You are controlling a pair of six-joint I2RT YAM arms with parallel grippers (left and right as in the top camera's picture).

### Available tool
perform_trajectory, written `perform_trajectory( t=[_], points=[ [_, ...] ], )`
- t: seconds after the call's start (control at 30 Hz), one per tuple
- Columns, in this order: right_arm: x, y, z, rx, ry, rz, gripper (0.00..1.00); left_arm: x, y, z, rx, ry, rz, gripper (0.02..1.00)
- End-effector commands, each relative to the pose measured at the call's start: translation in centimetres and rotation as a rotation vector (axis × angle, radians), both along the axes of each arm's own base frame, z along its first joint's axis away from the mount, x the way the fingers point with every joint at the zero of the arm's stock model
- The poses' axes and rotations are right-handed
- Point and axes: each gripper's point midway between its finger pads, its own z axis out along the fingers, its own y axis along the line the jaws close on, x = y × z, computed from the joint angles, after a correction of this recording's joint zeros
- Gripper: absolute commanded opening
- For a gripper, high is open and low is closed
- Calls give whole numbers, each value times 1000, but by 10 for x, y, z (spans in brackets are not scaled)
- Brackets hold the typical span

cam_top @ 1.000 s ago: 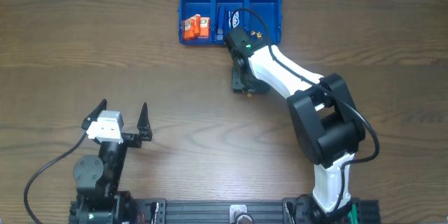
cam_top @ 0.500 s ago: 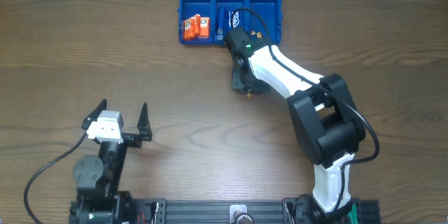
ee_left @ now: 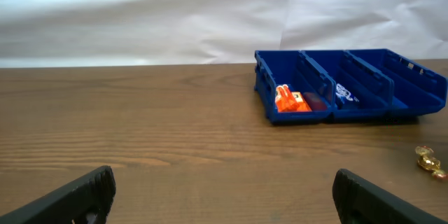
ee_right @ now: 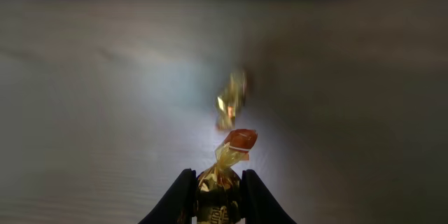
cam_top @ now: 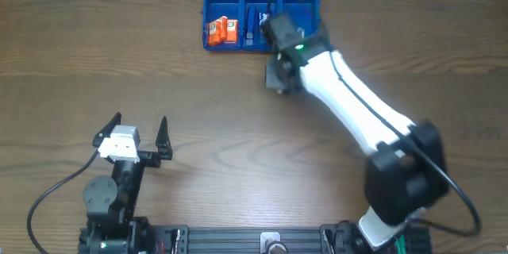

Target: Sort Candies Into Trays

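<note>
Held up near its own base, the left gripper [cam_top: 140, 121] has its two black fingers spread wide apart with nothing between them, above the brown wood-grain table [cam_top: 95, 63].

Farther out, the right arm stretches across the middle. The right gripper [ee_right: 218, 190] is pinched down narrow on a gold foil-wrapped candy [ee_right: 234, 143], and the candy's twisted wrapper end sticks out past the fingertips. It hangs clear of the wood. Just beyond it a second gold-wrapped candy [ee_right: 231, 101] lies loose on the table, short of the tray.

Past that sits the blue plastic three-compartment tray [ee_left: 297, 117]. Orange-wrapped candies [cam_top: 221, 32] lie in its left-end compartment, and blue-and-white wrapped candies [ee_left: 346, 94] in the middle one — the right gripper is close in front of that middle section.
</note>
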Motion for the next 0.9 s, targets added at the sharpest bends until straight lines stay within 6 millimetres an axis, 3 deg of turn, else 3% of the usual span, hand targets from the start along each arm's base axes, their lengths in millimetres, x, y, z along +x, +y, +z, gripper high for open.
perform_trajectory(
  t=[0.03, 0.17, 0.37, 0.57, 0.73, 0.77, 0.83, 0.9],
  points=[
    [62, -30, 80, -87, -294, -34, 86, -1, -2, -16, 5, 46, -12, 998],
    [96, -29, 95, -90, -428, 13, 93, -1, -2, -16, 5, 46, -12, 996],
    [142, -39, 65, -85, -478, -38, 139, -1, -2, -16, 5, 46, -12, 998],
    [155, -39, 21, -107, -426, -40, 139, -1, -2, -16, 5, 46, -12, 998],
    [160, -40, 9, -111, -414, -44, 187, -1, -2, -16, 5, 46, -12, 998],
    [160, -40, 8, -111, -414, -43, 240, -1, -2, -16, 5, 46, -12, 998],
    [160, -40, 8, -111, -415, -43, 448, -1, -2, -16, 5, 46, -12, 998],
    [161, -40, 8, -111, -416, -44, 805, -1, -2, -16, 5, 46, -12, 998]
  ],
)
